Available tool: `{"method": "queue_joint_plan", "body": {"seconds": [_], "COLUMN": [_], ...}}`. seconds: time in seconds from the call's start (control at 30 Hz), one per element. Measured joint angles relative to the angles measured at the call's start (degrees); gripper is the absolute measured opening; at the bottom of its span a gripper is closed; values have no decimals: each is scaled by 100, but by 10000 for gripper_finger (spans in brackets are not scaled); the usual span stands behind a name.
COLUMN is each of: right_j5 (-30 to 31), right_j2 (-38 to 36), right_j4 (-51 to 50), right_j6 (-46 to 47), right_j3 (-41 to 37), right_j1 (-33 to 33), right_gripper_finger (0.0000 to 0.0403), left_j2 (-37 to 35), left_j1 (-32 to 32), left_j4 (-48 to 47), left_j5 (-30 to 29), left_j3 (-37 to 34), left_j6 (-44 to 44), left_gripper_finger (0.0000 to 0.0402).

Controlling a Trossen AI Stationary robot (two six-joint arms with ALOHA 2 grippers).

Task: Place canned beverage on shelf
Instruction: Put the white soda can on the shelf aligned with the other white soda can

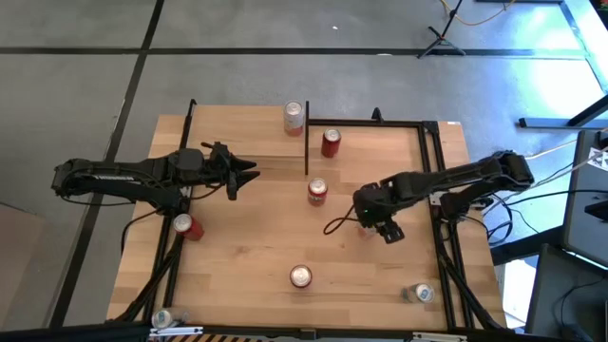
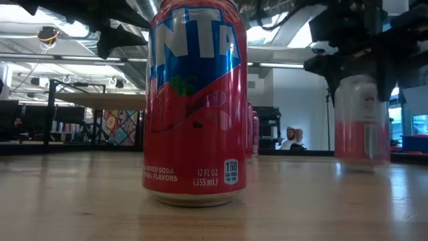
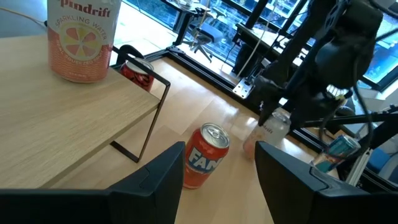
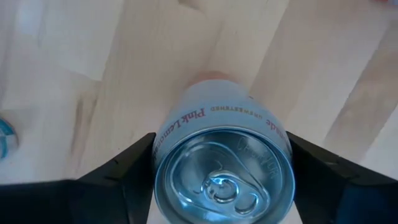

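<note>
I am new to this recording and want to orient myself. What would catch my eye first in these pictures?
First, the big red Fanta can standing near the table's front edge, filling the low view. Next, the right gripper, right of the table's centre, part open around a pale pink-lemonade can. Then the shelf at the table's back, with a pink sparkling-water can on it, and the left gripper hovering at the table's left.
</note>
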Motion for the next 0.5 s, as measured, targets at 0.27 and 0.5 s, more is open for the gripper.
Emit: {"method": "queue_joint_plan", "body": {"seconds": [0.27,0.5], "right_j5": [-26,85], "right_j2": [291,296], "right_j4": [162,-196], "right_j6": [291,562], "right_j3": [24,502], "right_j1": [0,-7], "right_gripper_finger": [335,357], "left_j2": [0,0], "left_j1": [0,0], "left_j4": [2,2], "left_j5": [0,0], "left_j3": [0,0], "left_j6": [0,2], "left_gripper_finger": [188,188]}}
